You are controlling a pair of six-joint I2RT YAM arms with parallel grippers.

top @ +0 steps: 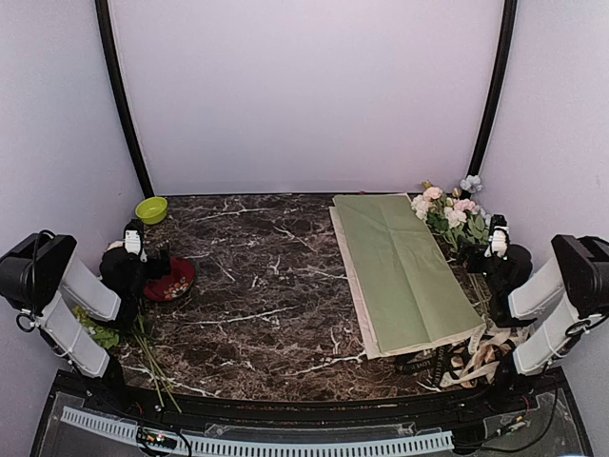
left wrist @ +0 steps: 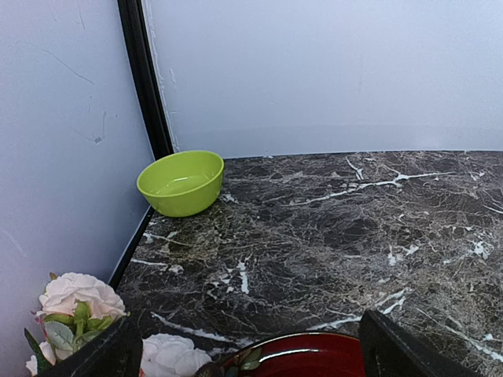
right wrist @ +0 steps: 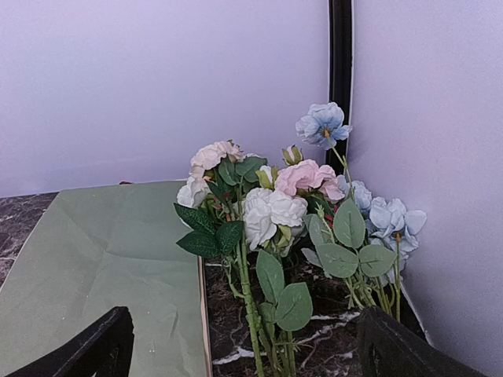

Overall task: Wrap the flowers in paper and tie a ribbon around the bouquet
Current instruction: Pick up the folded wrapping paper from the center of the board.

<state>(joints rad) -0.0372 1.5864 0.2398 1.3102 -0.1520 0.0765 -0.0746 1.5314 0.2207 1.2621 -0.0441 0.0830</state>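
Sits with left arm [top: 81, 297] and right arm [top: 545, 307] folded at opposite sides, well apart. Holds the left gripper [left wrist: 251, 355] low and level, spread wide — nothing between the fingers [left wrist: 100, 357]. Holds the right gripper [right wrist: 247, 353] likewise, jaws fully apart, empty.

Paper [top: 404, 271] is sage green, flowers [right wrist: 267, 212] cream, pink and pale blue, table [top: 257, 276] dark veined marble.
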